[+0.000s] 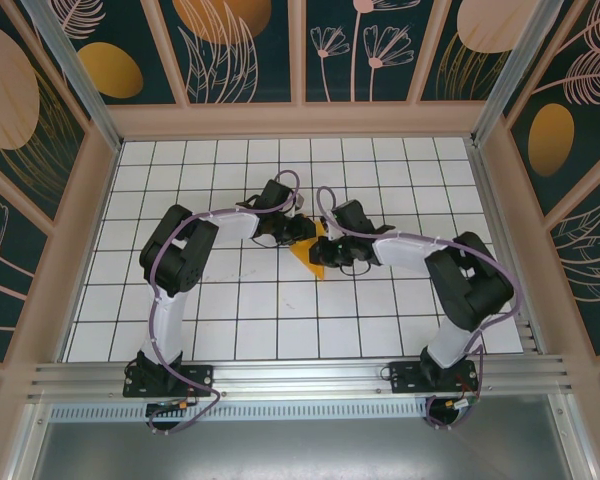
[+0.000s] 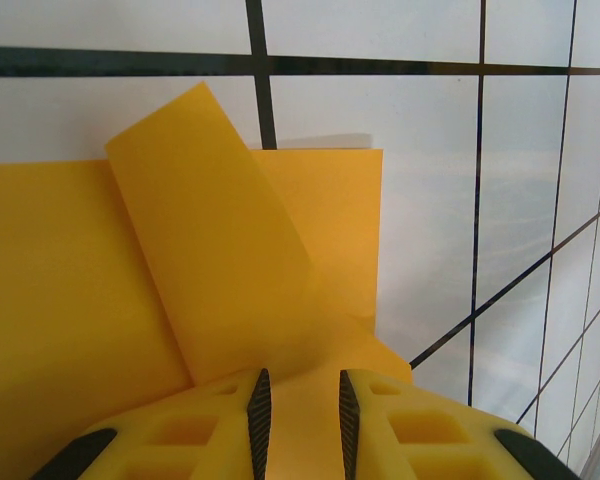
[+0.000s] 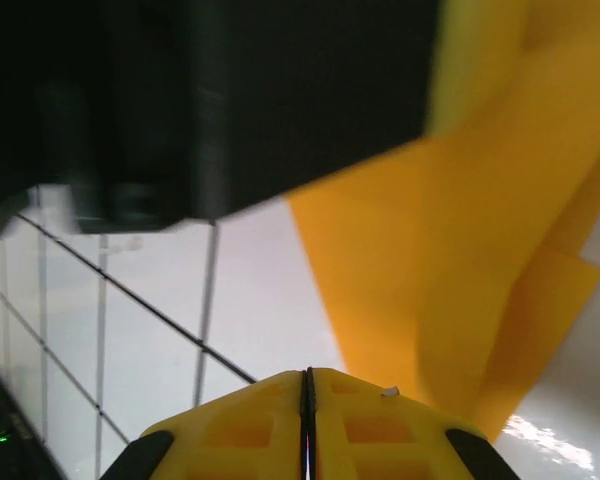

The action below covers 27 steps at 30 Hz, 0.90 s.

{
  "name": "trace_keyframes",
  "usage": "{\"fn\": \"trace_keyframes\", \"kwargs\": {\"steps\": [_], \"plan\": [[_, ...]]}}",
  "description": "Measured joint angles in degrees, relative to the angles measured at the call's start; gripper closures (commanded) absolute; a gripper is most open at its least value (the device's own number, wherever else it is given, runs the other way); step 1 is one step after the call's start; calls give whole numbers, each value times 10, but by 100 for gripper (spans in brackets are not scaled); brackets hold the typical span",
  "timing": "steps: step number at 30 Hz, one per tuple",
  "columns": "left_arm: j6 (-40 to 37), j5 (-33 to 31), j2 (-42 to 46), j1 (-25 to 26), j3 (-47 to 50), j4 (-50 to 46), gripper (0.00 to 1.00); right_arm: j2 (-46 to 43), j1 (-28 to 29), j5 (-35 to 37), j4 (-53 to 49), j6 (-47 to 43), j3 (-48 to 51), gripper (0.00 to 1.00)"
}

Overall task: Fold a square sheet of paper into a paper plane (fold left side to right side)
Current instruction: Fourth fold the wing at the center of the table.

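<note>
The orange sheet of paper [image 1: 311, 256] lies partly folded in the middle of the tiled floor, between the two grippers. In the left wrist view the sheet [image 2: 70, 300] has a long flap [image 2: 210, 240] turned up and across it at a slant. My left gripper [image 2: 303, 378] sits low over the paper, its jaws a small way apart with orange paper showing in the gap. My right gripper [image 3: 307, 376] is shut with nothing between its fingers, over the paper [image 3: 460, 250], whose layers rise beside it.
The left arm's dark body [image 3: 230, 100] sits close beside the right gripper. White tiled floor [image 1: 230, 330] spreads around the paper. Patterned walls [image 1: 40, 200] and a metal rail [image 1: 300, 375] at the near edge bound the workspace.
</note>
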State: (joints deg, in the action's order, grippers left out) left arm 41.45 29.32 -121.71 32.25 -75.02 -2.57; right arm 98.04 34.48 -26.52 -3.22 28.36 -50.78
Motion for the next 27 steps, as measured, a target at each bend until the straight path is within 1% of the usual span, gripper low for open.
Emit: {"fn": "trace_keyframes", "kwargs": {"steps": [8,12,17,18,22,27], "plan": [[0,0,0,0,-2,-3,70,15,-3,30,-9,7,28,91],[-3,-1,0,0,-11,-16,66,15,-5,28,9,10,41,94],[-9,-14,6,2,-25,-45,65,14,-7,25,22,12,48,95],[-10,-15,11,1,-25,-51,65,14,-7,25,22,12,48,95],[-14,-15,43,0,-23,-63,73,14,-7,25,23,12,49,96],[-12,8,100,0,21,-35,80,14,-7,26,24,12,49,98]]}}
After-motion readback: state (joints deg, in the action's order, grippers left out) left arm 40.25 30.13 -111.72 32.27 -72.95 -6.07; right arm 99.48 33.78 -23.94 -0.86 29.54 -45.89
